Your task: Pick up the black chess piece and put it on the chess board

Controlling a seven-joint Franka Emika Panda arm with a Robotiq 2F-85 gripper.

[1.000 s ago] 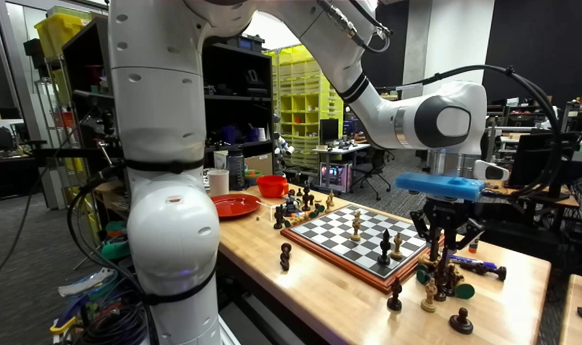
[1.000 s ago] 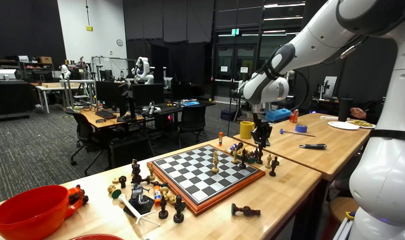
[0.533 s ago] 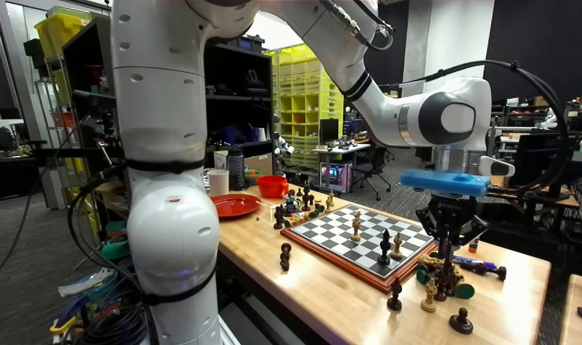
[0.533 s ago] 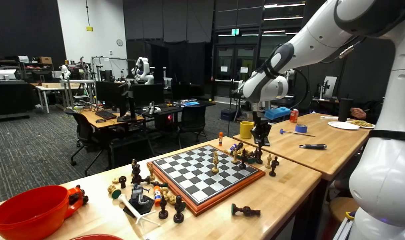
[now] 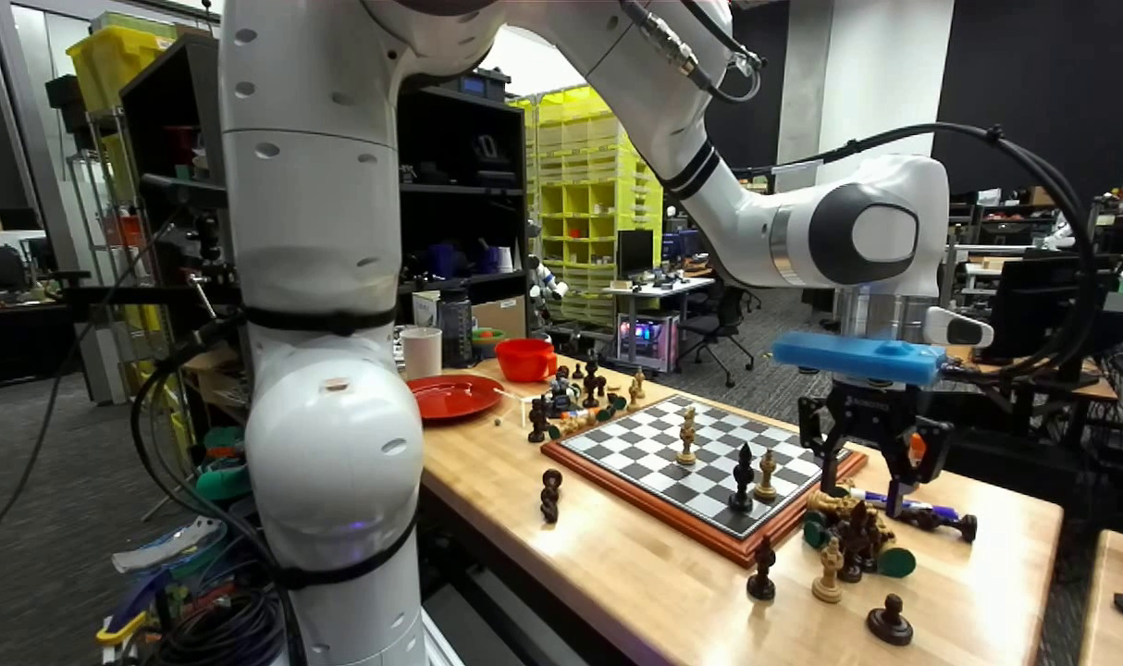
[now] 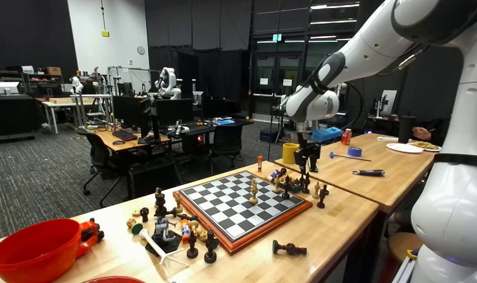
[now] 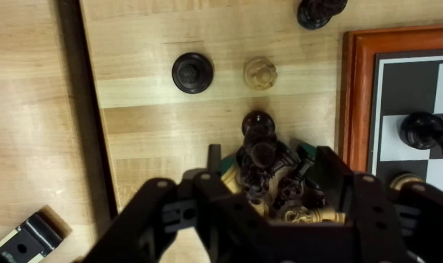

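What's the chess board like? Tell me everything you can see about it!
The chess board is square, with black and white checks and a thin white line around them. Its reddish-brown rim looks like polished wood. It lies flat on the wooden table. On it stand a pale piece near the middle, plus another pale piece and a black piece close together near one edge. A pile of pieces lies beside that edge; I can't tell if any touch the rim.

On one chess board (image 6: 232,206), one black piece (image 5: 743,476) and two pale pieces (image 6: 254,192) (elsewhere, one yellow mug (image 6: 289,153))
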